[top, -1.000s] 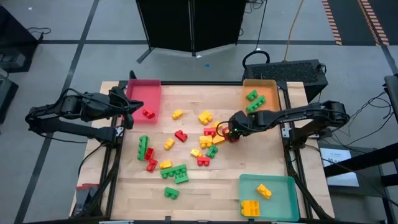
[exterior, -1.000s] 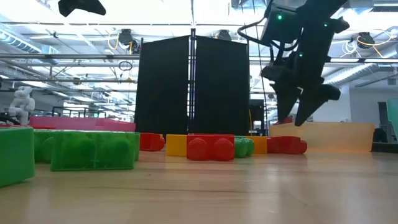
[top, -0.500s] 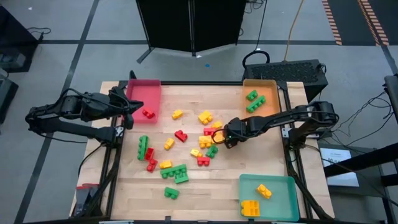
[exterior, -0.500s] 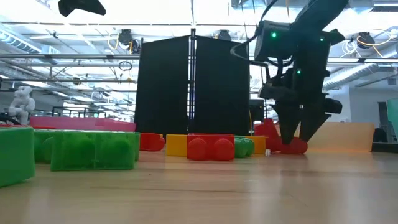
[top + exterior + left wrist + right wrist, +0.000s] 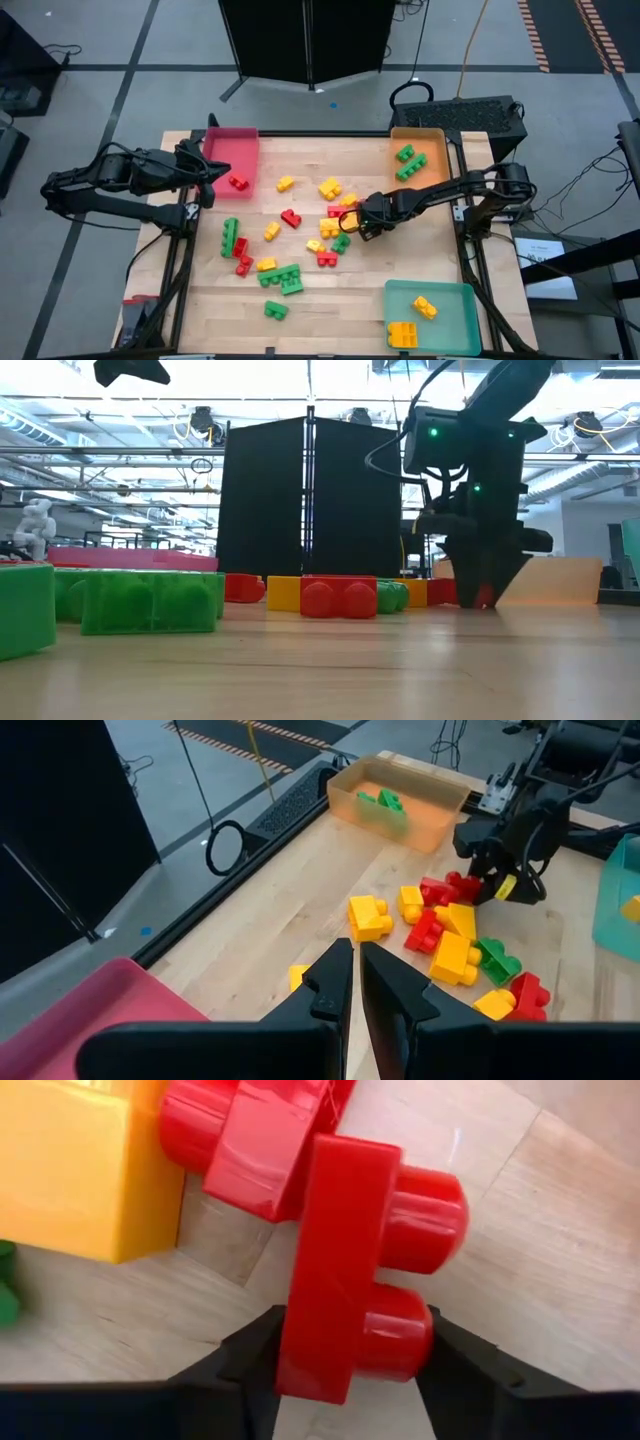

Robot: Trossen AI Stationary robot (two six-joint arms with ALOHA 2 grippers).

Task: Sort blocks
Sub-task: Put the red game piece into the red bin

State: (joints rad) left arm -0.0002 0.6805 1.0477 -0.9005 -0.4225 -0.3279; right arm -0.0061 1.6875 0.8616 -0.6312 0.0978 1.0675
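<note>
Red, yellow and green studded blocks lie scattered over the middle of the wooden table (image 5: 300, 300). My right gripper (image 5: 352, 218) is down at the table among the central cluster, shut on a small red two-stud block (image 5: 345, 1260); it also shows in the low view (image 5: 487, 598). Next to that block are another red block (image 5: 260, 1140) and a yellow block (image 5: 80, 1170). My left gripper (image 5: 210, 182) hovers shut and empty by the near edge of the red tray (image 5: 232, 150); its fingers (image 5: 335, 990) nearly meet. My right gripper pinches the red two-stud block between its two fingers. One finger (image 5: 245, 1365) is on the flat base side (image 5: 300, 1330), the other (image 5: 465, 1370) against the lower stud (image 5: 400, 1345). The fingers come from above, slanting from the table's right. The block rests on the table on its side.
The orange tray (image 5: 420, 140) at the far right holds green blocks. The teal tray (image 5: 445, 290) at the near right holds yellow blocks. One red block (image 5: 238, 182) lies in the red tray. A black panel stands beyond the far edge. Bare wood shows near the table's near-left corner.
My right gripper has moved toward the table's near side and come down onto the table at the central cluster. In the low view its fingers stand closer together now, closed around the red block. The left arm has kept still.
</note>
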